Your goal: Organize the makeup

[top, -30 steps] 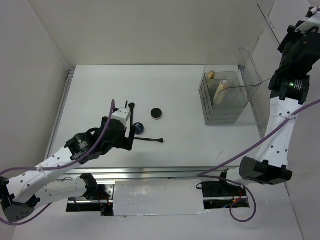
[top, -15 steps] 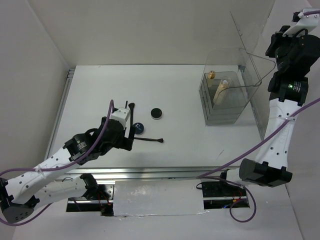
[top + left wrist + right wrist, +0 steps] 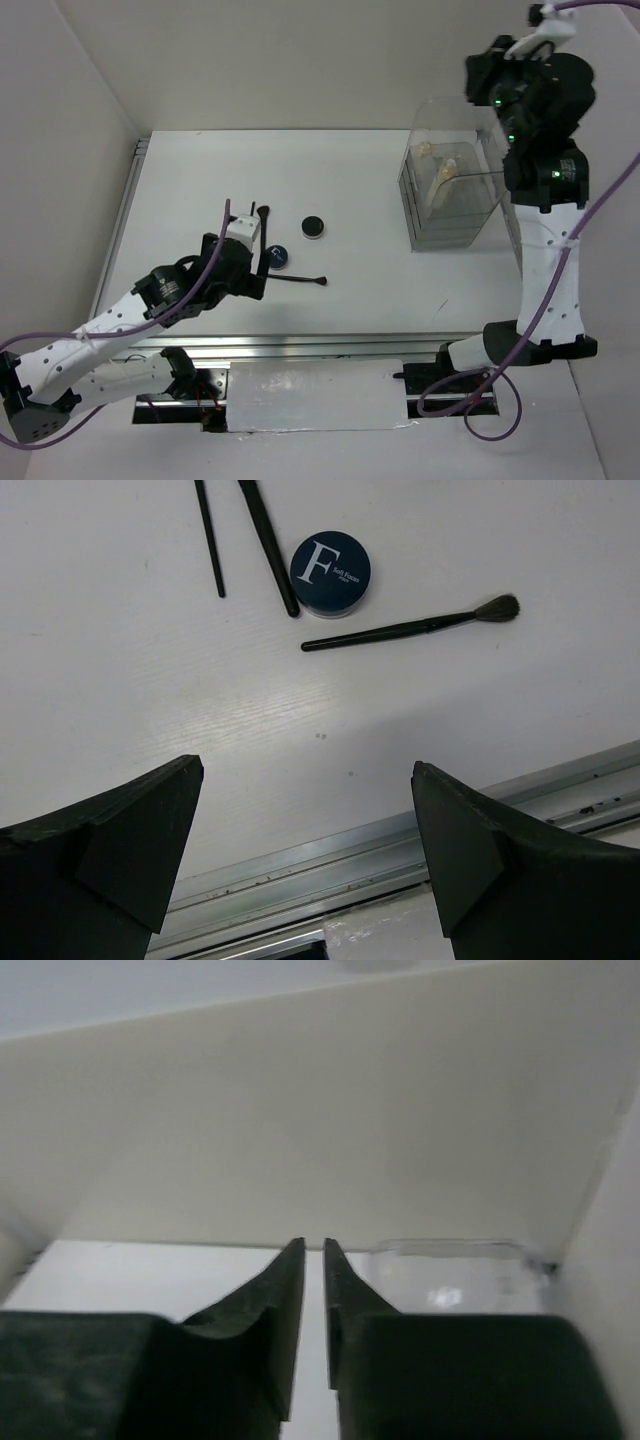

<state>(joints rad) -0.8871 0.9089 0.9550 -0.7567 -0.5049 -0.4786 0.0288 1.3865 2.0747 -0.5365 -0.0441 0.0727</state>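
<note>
The white table [image 3: 360, 180] bore a clear box [image 3: 455, 215] at two o'clock, a black compact [image 3: 314, 227] centrally, and a dark-blue compact [image 3: 278, 256] with brushes [image 3: 300, 279] toward eight.

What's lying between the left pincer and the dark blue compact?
In the left wrist view, a thin black brush lies crosswise just short of the dark blue compact; from the brush back to the open left pincer, only bare table.

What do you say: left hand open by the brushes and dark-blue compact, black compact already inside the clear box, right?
Not the black compact: the top view shows it lying on the table, outside the clear box. The left hand is open by the brushes and dark-blue compact, as you said.
</note>
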